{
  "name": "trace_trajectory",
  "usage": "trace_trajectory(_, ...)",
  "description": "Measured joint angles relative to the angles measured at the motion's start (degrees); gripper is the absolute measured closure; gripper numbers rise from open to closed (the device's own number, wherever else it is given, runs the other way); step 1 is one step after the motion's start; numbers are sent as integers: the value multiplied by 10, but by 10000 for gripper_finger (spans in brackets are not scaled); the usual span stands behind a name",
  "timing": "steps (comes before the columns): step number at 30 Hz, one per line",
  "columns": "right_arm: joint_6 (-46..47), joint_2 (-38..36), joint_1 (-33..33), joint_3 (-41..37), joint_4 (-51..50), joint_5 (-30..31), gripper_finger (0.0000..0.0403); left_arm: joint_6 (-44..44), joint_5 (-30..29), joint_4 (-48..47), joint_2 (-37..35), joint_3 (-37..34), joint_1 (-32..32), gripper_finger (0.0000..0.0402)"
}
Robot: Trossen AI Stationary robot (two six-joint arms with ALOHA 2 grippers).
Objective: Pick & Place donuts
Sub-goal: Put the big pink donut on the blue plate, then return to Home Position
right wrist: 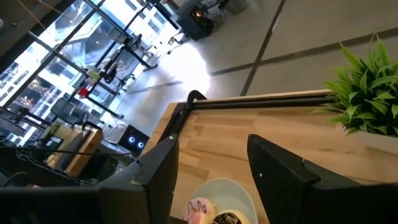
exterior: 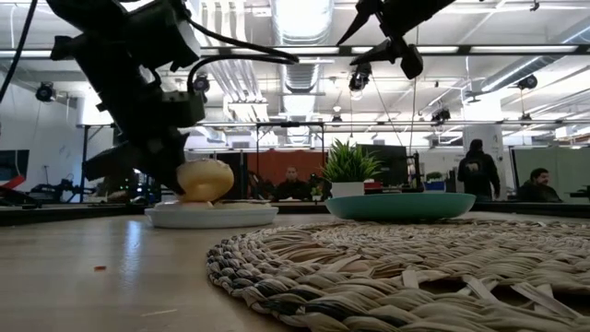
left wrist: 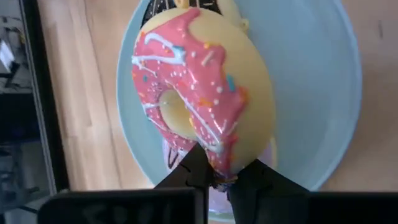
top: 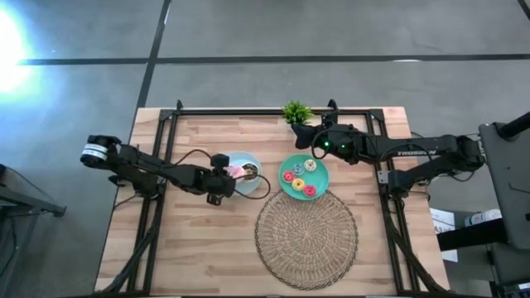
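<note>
The left gripper (left wrist: 214, 177) sits over the pale blue plate (top: 248, 188), its 2 fingers pinched on the lower edge of a pink-iced donut (left wrist: 199, 93), which it holds tilted above the plate's surface; in the low view the same donut (exterior: 205, 179) looks to be just at or barely above the plate (exterior: 212, 217), and I cannot tell whether it touches. A second, brown-iced donut (top: 249, 170) lies on that plate beside it. The donut reads as a small, light toy ring with a smooth glossy coat, likely stiff enough to keep its shape under a pinch but slick on the icing, so a bite across the ring wall, 1 finger through the hole and 1 outside, should hold better than the thin edge grip seen here, which could let it swing or slip. Five more donuts (top: 298, 175) rest close together on the green plate (top: 322, 184), near the woven mat (top: 306, 236). The right gripper (top: 316, 139) hovers high beside the potted plant (top: 296, 112), fingers spread apart and empty, with the blue plate visible between them in its wrist view.
</note>
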Motion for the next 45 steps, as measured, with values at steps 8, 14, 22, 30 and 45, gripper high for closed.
trace_trajectory(8, 20, 11, 0, 0, -1, -6, 220, -9, 21, -9, 0, 2, -1, 308)
trace_trajectory(14, 22, 11, 0, 0, -2, -9, 220, 1, 16, -21, -13, 20, -8, 279)
trace_trajectory(22, 22, 11, 0, 0, -2, -10, 220, -1, 16, -56, -22, 34, -11, 278)
trace_trajectory(30, 21, 11, 0, 0, -3, -10, 220, -29, 58, -76, -24, 32, -36, 278)
trace_trajectory(45, 21, 11, 0, -7, -3, -20, 220, -93, 56, -131, -43, 31, -47, 278)
